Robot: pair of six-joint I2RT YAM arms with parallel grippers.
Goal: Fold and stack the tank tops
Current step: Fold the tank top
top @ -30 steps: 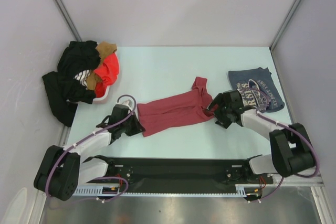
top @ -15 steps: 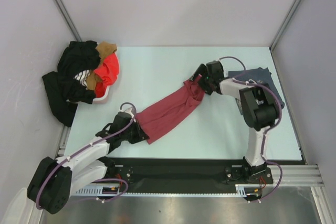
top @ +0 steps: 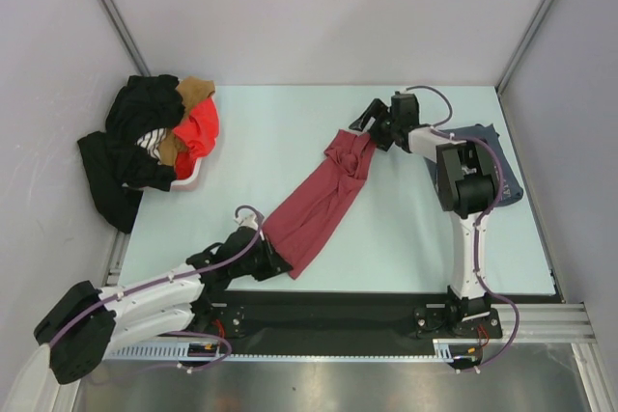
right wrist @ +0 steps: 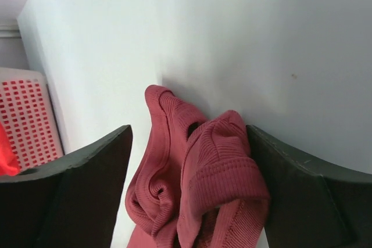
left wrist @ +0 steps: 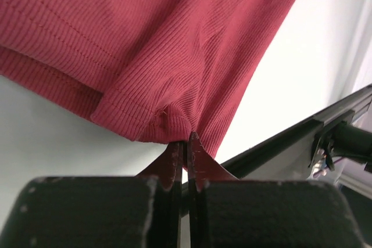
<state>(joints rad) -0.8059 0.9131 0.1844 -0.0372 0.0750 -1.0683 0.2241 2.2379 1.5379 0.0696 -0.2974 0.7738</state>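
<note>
Over the last second the maroon tank top (top: pixel 323 205) has swung from crosswise to a long diagonal on the table (top: pixel 290 123); the left gripper (top: pixel 273 262), jaws pressed together, pinches its hem corner near the front edge. The right gripper (top: pixel 372 127) has reached the far strap end, jaws spread around bunched cloth, not yet clamped; the slate-blue printed tank top (top: pixel 504 180) lies beyond that arm, so flattening probably precedes any fold.

The maroon tank top (left wrist: pixel 174 39) is finely ribbed matt cloth; the table (top: pixel 290 123) is smooth, matt.
</note>
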